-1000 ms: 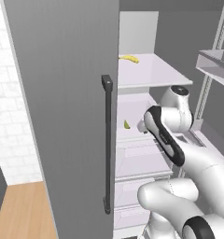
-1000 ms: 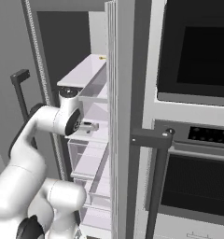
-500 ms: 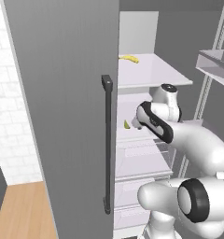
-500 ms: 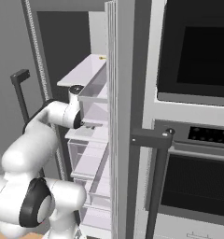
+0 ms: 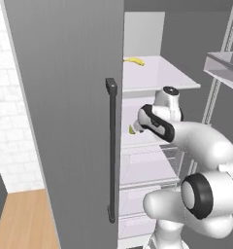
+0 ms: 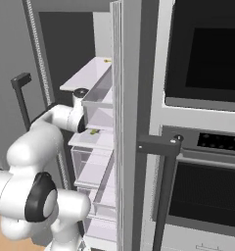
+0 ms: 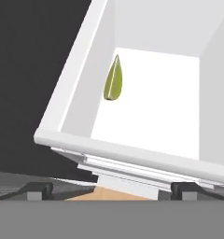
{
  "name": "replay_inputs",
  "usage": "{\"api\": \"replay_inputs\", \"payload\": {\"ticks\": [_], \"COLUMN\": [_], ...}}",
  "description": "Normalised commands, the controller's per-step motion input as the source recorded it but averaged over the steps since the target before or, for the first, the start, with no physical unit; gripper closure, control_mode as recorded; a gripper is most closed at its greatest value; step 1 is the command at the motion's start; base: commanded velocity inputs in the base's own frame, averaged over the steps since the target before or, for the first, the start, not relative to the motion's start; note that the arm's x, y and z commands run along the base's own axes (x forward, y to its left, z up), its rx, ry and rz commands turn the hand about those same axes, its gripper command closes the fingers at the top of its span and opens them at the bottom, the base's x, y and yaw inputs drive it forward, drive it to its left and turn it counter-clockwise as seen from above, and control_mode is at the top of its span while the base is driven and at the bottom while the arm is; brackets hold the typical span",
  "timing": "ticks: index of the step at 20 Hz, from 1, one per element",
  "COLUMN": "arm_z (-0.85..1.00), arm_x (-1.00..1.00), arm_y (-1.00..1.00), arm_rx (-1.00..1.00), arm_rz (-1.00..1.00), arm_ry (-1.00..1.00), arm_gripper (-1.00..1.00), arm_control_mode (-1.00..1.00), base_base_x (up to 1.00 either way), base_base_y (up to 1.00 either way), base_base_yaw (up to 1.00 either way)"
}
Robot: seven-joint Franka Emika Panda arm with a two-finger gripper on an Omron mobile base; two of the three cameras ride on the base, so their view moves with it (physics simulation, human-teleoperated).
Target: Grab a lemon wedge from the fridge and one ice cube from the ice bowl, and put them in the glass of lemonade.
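- My arm [image 5: 196, 141] is showing white with dark joints.
- My gripper's [image 7: 112, 189] finger tips are showing dark.
- The lemon wedge [image 7: 113, 80] is showing yellow-green against the white shelf [image 7: 156, 107].
- The fridge [image 5: 65, 97] door is showing flat grey, with a dark bar handle [image 5: 111, 151].
- The banana [image 5: 134, 61] is showing bright yellow on the top shelf.
- The oven [image 6: 202, 162] is showing pale grey with black glass.
- The wall tiles [image 5: 9, 126] are showing a white brick pattern, above a floor [image 5: 24, 219] showing wood brown.
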Motion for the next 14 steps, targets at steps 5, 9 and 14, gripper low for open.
{"api": "replay_inputs", "payload": {"ticks": [5, 9, 14], "arm_z": [-0.36, -0.42, -0.10], "arm_x": [0.16, 0.24, 0.29], "arm_y": [0.21, 0.20, 0.01], "arm_rx": [0.00, 0.00, 0.00], "arm_rz": [0.00, 0.00, 0.00], "arm_ry": [0.00, 0.00, 0.00], "arm_gripper": [-1.00, -1.00, -1.00], "arm_control_mode": [-1.00, -1.00, -1.00], "base_base_x": [0.00, 0.00, 0.00], "base_base_y": [0.00, 0.00, 0.00], "base_base_yaw": [0.00, 0.00, 0.00]}}
